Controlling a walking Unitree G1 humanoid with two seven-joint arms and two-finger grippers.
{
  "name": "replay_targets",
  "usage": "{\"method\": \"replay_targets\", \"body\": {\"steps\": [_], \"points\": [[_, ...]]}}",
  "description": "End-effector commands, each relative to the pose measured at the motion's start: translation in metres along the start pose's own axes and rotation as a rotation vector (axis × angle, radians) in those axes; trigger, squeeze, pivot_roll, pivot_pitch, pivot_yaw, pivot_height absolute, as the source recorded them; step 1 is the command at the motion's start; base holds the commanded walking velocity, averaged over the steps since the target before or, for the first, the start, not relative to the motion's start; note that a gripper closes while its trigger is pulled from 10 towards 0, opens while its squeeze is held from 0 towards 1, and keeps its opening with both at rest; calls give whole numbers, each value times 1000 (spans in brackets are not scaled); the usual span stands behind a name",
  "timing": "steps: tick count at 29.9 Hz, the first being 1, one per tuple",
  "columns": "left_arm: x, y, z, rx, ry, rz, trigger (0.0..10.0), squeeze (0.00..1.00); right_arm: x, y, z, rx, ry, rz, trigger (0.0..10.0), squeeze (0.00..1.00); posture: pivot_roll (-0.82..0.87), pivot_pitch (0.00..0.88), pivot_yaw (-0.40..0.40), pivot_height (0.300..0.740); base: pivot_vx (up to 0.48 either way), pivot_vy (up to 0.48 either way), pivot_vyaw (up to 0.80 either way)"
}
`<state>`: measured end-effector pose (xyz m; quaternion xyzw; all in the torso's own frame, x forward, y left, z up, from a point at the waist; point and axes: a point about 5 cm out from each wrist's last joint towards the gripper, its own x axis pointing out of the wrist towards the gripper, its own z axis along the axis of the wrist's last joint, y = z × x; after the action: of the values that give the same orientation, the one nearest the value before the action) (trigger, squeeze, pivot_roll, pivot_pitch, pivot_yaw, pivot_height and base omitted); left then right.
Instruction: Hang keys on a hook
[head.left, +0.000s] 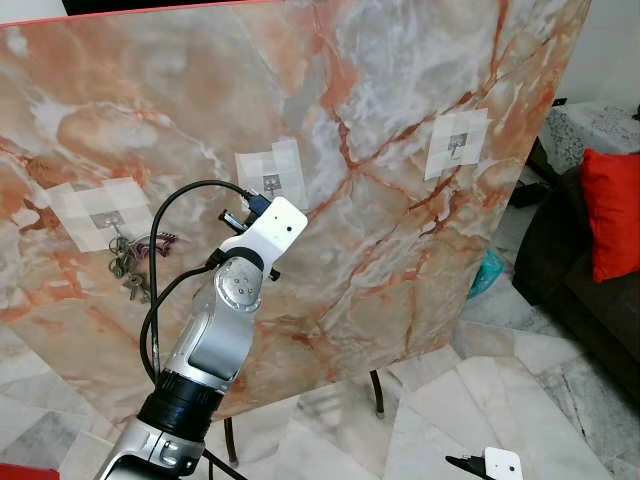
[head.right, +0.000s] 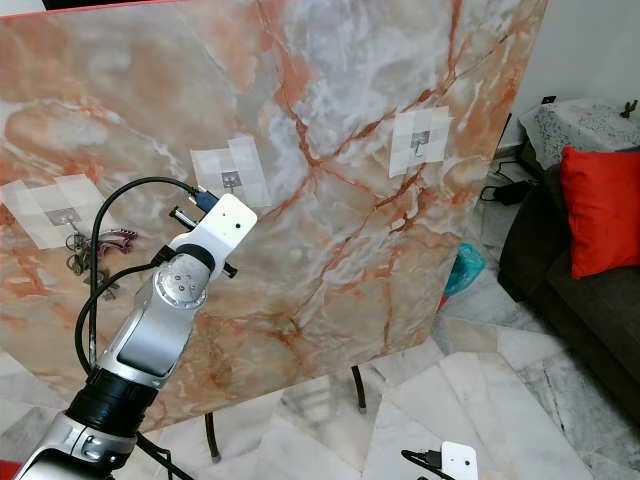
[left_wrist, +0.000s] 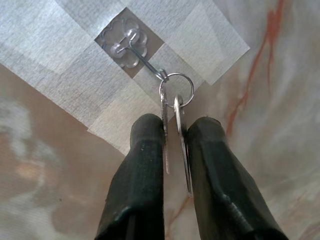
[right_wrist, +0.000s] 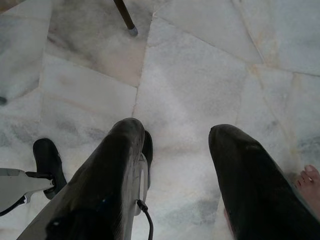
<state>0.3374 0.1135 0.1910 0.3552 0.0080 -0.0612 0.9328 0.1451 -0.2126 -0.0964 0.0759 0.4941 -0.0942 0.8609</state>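
Observation:
A marble-patterned board stands upright with three small hooks taped to it. My left gripper is raised to the middle hook and is slightly open around two silver keys. Their ring sits at the tip of that hook's metal arm. In the eye views my left arm covers the gripper just below the middle hook. Another bunch of keys hangs from the left hook. The right hook is bare. My right gripper hangs open over the floor.
The board rests on thin black legs over a pale marble floor. A dark sofa with a red cushion stands to the right, and a teal object lies behind the board's edge. A person's bare toes are near my right gripper.

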Motion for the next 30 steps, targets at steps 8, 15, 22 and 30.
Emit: {"method": "replay_targets", "body": {"steps": [8, 15, 22, 30], "points": [[-4, 2, -5, 20, 13, -9, 10000, 1000, 0, 0, 0, 12, -3, -3, 10000, 0, 48, 0, -31, 740, 0, 0, 0], [-27, 12, -22, 26, -2, 4, 10000, 1000, 0, 0, -1, 11, -1, -4, 10000, 0, 47, 0, -26, 740, 0, 0, 0], [-84, 10, -75, -194, 83, -65, 10000, 953, 0, -2, -1, 6, 3, -8, 10000, 0, 57, 0, -25, 740, 0, 0, 0], [-122, -20, -175, -319, 441, -139, 10000, 0, 0, -2, -1, -11, 11, -6, 10000, 0, 65, 0, -30, 740, 0, 0, 0]]}}
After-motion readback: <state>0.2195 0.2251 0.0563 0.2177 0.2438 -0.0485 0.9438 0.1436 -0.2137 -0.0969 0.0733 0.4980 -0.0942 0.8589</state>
